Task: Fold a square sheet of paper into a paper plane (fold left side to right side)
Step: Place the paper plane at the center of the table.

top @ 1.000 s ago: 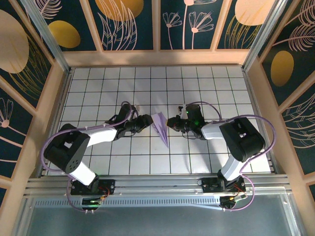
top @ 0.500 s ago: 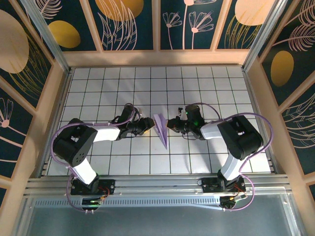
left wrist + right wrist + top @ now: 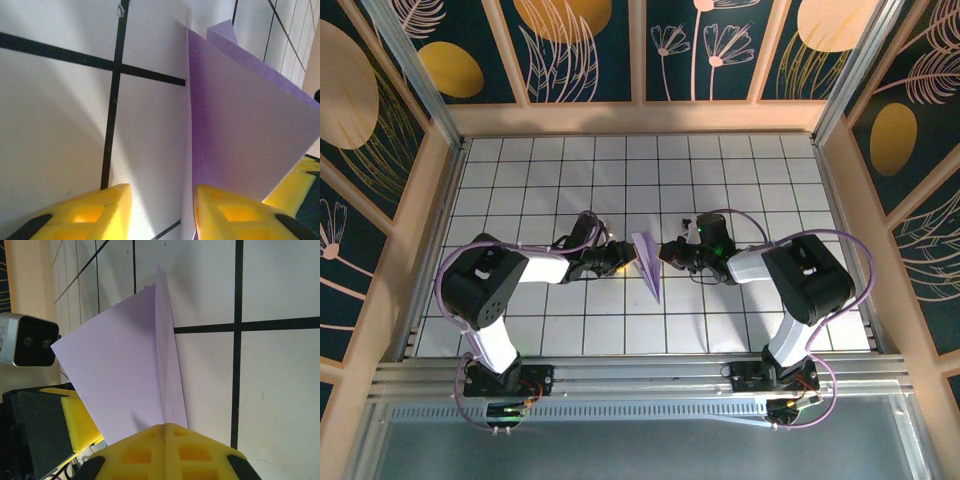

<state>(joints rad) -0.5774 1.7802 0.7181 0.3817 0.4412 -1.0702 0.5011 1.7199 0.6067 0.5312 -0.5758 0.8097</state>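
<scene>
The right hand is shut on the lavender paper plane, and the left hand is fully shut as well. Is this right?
Not quite. The left hand is open: the left wrist view shows a gap between its yellow fingers. The right hand is indeed shut on the lavender paper plane.

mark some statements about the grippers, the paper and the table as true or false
1. The right gripper is shut on the paper plane. True.
2. The left gripper has its fingers pressed together. False: a gap shows between them, and the paper's edge runs into it.
3. The paper lies as a flat, unfolded square. False: it is folded into a pointed dart with a crease.
4. In the top view the plane sits between the two grippers. True.
5. The table is bare wood. False: it is white with a black grid.
</scene>
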